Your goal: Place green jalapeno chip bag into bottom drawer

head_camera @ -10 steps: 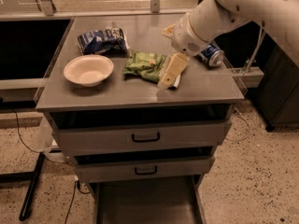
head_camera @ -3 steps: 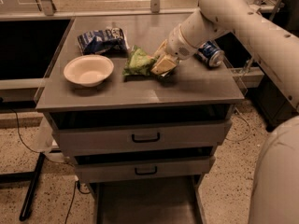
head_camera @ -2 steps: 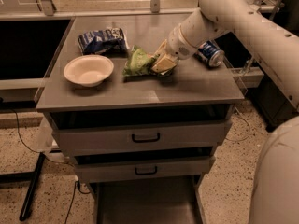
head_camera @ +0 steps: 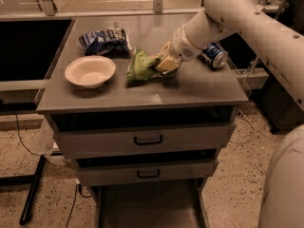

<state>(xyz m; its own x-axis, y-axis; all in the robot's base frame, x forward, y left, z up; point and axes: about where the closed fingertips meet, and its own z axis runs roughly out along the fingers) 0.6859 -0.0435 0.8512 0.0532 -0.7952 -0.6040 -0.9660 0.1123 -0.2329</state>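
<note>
On the left part of the grey table (head_camera: 190,87) stands a white bowl (head_camera: 90,71), upright. Just behind it, slightly to the right, lies a blue-and-white snack bag (head_camera: 103,40). Right of the bowl, near the middle of the tabletop, is the green jalapeno chip bag (head_camera: 141,65). It is bunched and tilted, with its left side raised, and whether its lower edge rests on the surface cannot be told. Below the tabletop come two shallow grey drawers (head_camera: 190,137), each with a black handle and each pushed in. Under them the bottom drawer (head_camera: 147,210) is pulled out toward the camera, its flat grey floor showing. The bag is on top of the table, well apart from that drawer. The gripper (head_camera: 166,63) sits at the bag's right end, its pale fingers (head_camera: 169,60) closed on the foil there. To its right a blue drink can (head_camera: 213,55) lies on its side near the table's right edge, apart from the gripper. The white arm (head_camera: 237,13) runs from the gripper up to the upper right and then down the right side.
</note>
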